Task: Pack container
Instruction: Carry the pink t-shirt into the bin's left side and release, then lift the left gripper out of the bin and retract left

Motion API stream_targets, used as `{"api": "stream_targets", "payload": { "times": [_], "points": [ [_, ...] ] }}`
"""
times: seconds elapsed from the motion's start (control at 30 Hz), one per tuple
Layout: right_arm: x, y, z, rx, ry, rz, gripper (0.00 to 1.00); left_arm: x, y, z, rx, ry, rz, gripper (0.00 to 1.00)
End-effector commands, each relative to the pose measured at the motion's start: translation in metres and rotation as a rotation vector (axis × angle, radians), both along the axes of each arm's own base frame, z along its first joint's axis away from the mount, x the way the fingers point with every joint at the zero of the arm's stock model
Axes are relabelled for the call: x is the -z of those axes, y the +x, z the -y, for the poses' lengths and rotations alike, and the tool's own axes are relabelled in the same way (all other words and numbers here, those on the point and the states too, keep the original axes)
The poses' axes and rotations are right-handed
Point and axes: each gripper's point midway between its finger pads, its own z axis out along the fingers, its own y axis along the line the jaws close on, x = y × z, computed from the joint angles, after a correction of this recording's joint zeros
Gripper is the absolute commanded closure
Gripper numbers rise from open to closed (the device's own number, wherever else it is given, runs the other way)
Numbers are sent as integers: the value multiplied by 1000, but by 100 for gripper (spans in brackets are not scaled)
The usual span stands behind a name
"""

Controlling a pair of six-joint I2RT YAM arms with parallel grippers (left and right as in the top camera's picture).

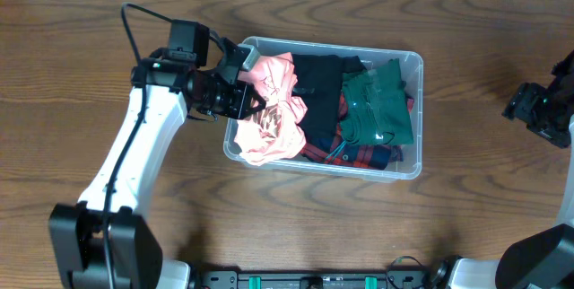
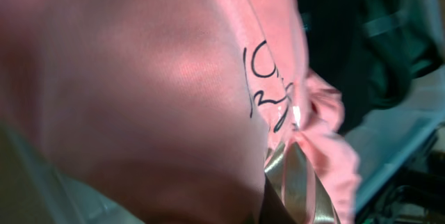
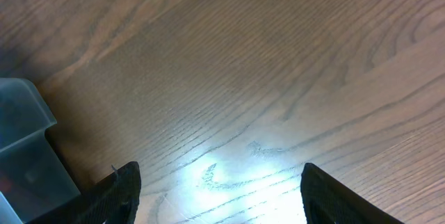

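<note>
Pink garment (image 2: 139, 78), heaped over the container (image 1: 414, 56) rim at frame centre-left, could snag and spill when the left claw (image 1: 248, 102), grip unclear, withdraws.

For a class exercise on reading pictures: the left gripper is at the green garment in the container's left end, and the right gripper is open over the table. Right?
One slip: the left gripper is at the pink garment; the green garment lies in the container's right half, as the overhead view shows. The right gripper is open over the table.
</note>
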Motion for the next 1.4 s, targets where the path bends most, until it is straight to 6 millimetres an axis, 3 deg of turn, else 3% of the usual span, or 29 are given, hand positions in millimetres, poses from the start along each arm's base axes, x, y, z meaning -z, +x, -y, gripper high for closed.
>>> {"api": "stream_targets", "payload": {
  "times": [0.0, 0.03, 0.07, 0.1, 0.13, 0.47, 0.6, 0.77, 1.1, 1.23, 1.37],
  "points": [
    [-1, 0, -4, -20, 1, -1, 28, 14, 8, -3, 35, 32, 9, 92],
    [-1, -1, -4, -20, 2, -3, 28, 15, 9, -3, 34, 35, 8, 66],
    [-1, -1, -4, -20, 2, -4, 28, 15, 10, -4, 33, 39, 10, 31],
    [-1, -1, -4, -20, 2, -4, 28, 12, 11, -5, 30, 46, 15, 12],
    [-1, -1, -4, -20, 2, -4, 28, 8, 13, -7, 24, 59, 21, 1],
    [-1, -1, -4, -20, 2, -3, 28, -57, 28, -29, -94, 164, 157, 2],
    [-1, -1, -4, -20, 2, -3, 30, -62, 48, -66, -293, 330, 220, 2],
    [-1, 0, -6, -23, 12, 1, 33, -45, 66, -96, -432, 426, 201, 2],
    [-1, 0, -6, -25, 16, 2, 33, 32, 68, -141, -640, 452, -106, 2],
    [-1, 0, -6, -25, 15, 3, 33, 44, 55, -129, -599, 420, -195, 2],
    [-1, 0, -6, -24, 15, 3, 33, 45, 10, -91, -491, 337, -396, 2]
  ]
}}
